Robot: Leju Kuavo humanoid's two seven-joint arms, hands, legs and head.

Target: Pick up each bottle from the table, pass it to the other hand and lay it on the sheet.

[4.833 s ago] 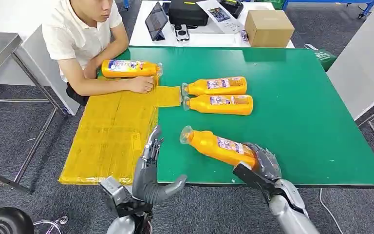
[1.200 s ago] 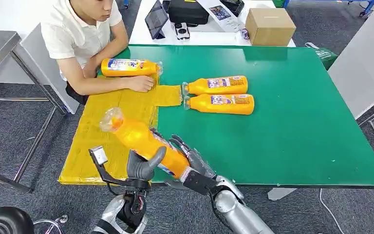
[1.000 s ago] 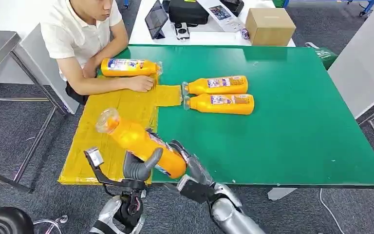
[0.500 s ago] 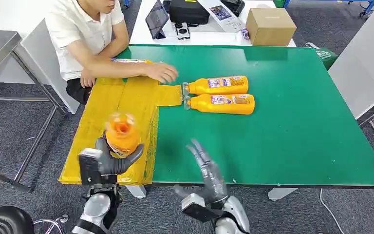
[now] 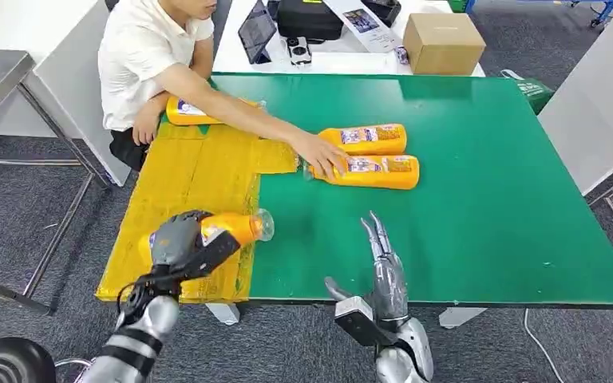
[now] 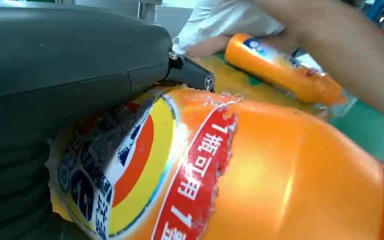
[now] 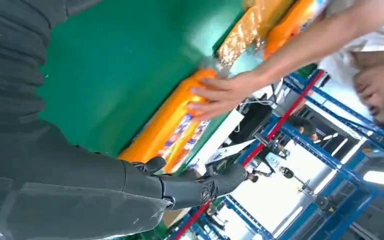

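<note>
An orange bottle is gripped by the left hand, whose grey fingers are wrapped over its labelled body. The bottle is held lying on its side, low over the near part of the yellow sheet; whether it touches the sheet cannot be told. Its clear cap end is pointed away from the palm toward the green table, just past the sheet's edge. In the left wrist view the bottle is seen close up: glossy orange plastic, with a torn label carrying a red band with white characters and a round yellow, orange and blue emblem.

The right hand is held open and empty, fingers straight and apart, raised over the table's near edge and well apart from the left hand.

Beyond the right hand, two more orange bottles are laid side by side on the green surface, and a person's hand is rested on the nearer one's body, just behind its neck. Another bottle is lying beyond the left hand at the sheet's far end, partly covered by the person's arm. Behind the green table a white table is set with a cardboard box and a black case. The floor is covered in grey carpet.
</note>
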